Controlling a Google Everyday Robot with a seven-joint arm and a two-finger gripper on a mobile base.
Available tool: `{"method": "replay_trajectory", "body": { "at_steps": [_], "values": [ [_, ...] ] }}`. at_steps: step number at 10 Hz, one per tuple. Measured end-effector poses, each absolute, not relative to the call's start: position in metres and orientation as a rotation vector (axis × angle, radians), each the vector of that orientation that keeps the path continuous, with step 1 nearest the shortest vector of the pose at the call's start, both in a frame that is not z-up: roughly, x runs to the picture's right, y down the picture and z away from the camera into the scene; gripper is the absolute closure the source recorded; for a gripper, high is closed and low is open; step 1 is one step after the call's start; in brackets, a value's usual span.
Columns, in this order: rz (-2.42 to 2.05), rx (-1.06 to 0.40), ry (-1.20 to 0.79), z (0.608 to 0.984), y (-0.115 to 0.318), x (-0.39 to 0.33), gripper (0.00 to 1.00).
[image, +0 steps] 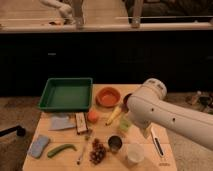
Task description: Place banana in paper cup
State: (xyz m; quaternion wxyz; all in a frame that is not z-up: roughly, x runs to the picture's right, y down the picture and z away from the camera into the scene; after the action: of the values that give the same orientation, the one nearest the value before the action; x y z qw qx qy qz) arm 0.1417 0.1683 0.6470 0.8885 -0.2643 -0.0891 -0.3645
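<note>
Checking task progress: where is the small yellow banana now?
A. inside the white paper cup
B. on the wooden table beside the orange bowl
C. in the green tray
B: the small yellow banana lies beside the round orange bowl; the pincer is hidden behind the white arm.

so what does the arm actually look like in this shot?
Arm: thick, smooth white shell, a rounded tube ending in a bulbous joint cap. A few small dark dots run along the link, likely fasteners. No loose cables or readable markings show. The hand doesn't show; it seems hidden under that rounded end, near the banana at mid-table.
</note>
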Motion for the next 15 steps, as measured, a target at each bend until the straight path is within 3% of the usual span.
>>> {"method": "replay_trajectory", "body": {
  "at_steps": [8, 15],
  "values": [
    [-0.783, -0.546, -0.190, 0.648, 0.168, 0.142, 0.20],
    [-1.062, -0.602, -0.255, 0.684, 0.164, 0.072, 0.20]
  ]
}}
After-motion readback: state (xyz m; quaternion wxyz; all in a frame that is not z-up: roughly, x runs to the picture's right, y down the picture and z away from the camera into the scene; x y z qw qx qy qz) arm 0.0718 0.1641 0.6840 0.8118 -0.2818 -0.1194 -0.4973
